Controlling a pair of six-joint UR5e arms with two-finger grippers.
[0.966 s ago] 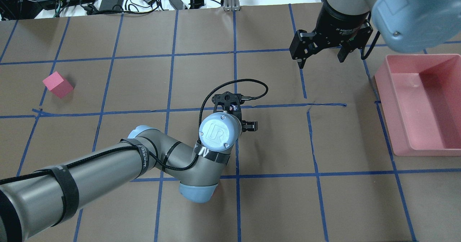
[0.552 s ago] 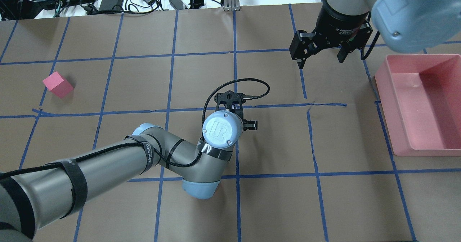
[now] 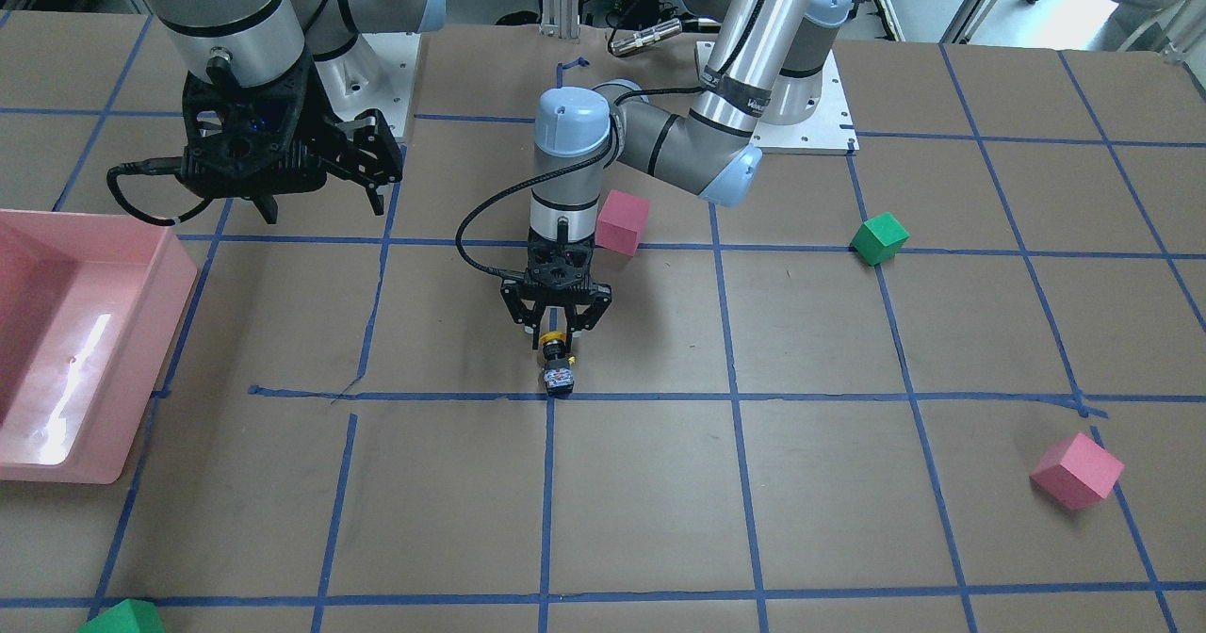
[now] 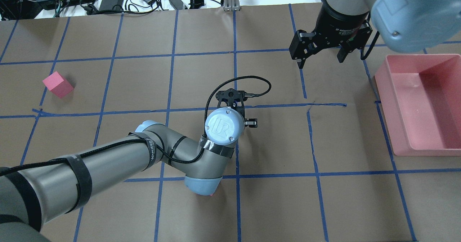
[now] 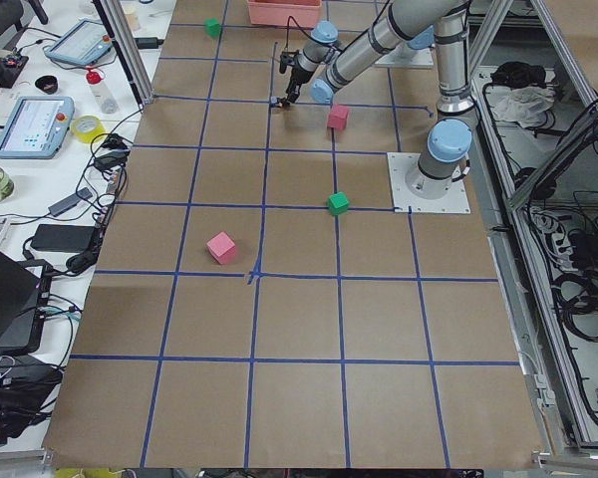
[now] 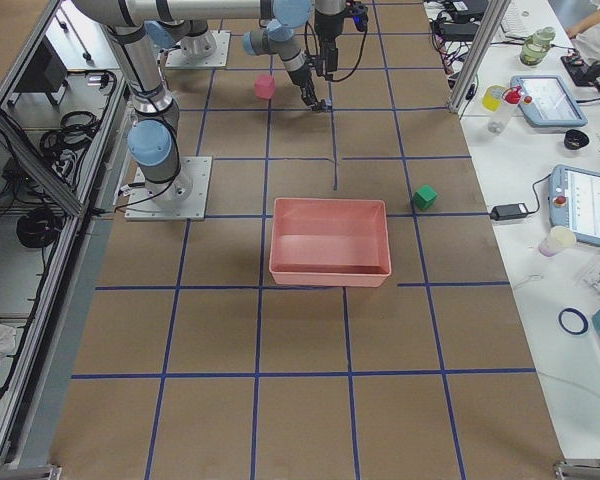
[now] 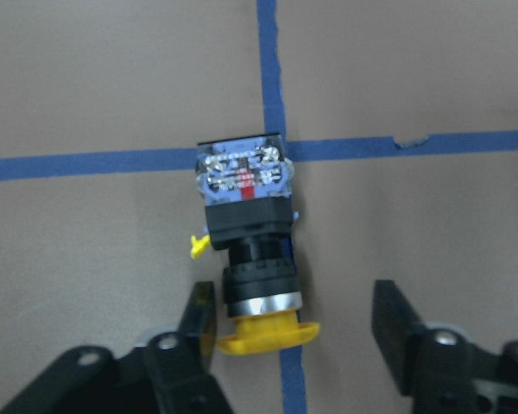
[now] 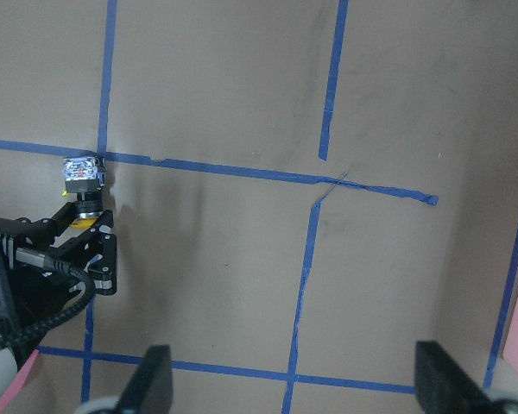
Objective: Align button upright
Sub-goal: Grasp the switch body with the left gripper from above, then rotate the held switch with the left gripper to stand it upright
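The button (image 3: 558, 362) lies on its side on a blue tape line. Its yellow cap points toward my left gripper and its silvery-blue base points away. In the left wrist view the button (image 7: 246, 228) lies between the open jaws, with the fingers (image 7: 203, 315) on either side of the cap and not closed on it. My left gripper (image 3: 556, 327) points down at a slant, low over the button. My right gripper (image 3: 323, 202) is open and empty, raised above the table near the pink bin; it also shows in the overhead view (image 4: 320, 60). The right wrist view shows the button (image 8: 82, 177) at far left.
A pink bin (image 3: 160, 360) stands on the robot's right side; it also shows in the overhead view (image 4: 387, 108). A pink cube (image 3: 622, 221) sits just behind the left wrist. A green cube (image 3: 878, 237), another pink cube (image 3: 1076, 470) and a green cube (image 3: 122, 619) lie further off.
My left arm has shifted slightly forward and to the right over the tape crossing. The right arm has stayed where it was.
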